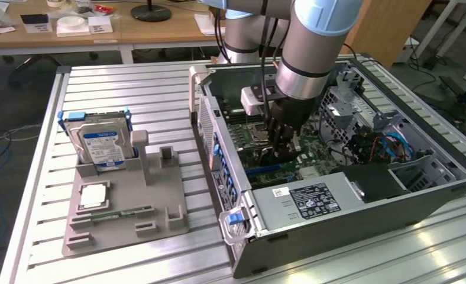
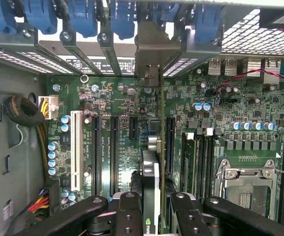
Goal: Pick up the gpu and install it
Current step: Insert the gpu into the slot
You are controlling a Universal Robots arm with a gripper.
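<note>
Holding the gpu (image 2: 151, 162) edge-on between narrow, closed jaws, the gripper (image 2: 153, 209) is down inside the open computer case (image 1: 217, 118), just above the motherboard (image 2: 127, 103). The pick-up half of the job looks done. The card is off the grey fixture tray (image 1: 122, 231), which sits toward the bench (image 1: 138, 89) edge on the exterior view's left and carries the hard drive (image 1: 100, 145) and the memory stick (image 1: 121, 214).

The install half, as I judge it, is under way but not shown finished. In the wrist view the card stands upright along a line between black expansion slots. Its silver bracket (image 2: 154, 46) reaches the rear wall of the case among the blue slot latches (image 2: 83, 19). Whether the lower edge is seated in a connector or only just over it, I cannot tell, nor whether the bracket is latched.

Room is tight. Neighbouring slots lie just beside either face of the card. The memory slots and the CPU socket (image 2: 245, 187) are near on one side, and a cable bundle (image 2: 21, 110) lies well apart on the other. In the exterior view the arm (image 1: 316, 47) drops through the open side of the case, with the rear wall close by and the power supply (image 1: 304, 201) near, toward the bench's front edge. Straight up looks like the only free way.
</note>
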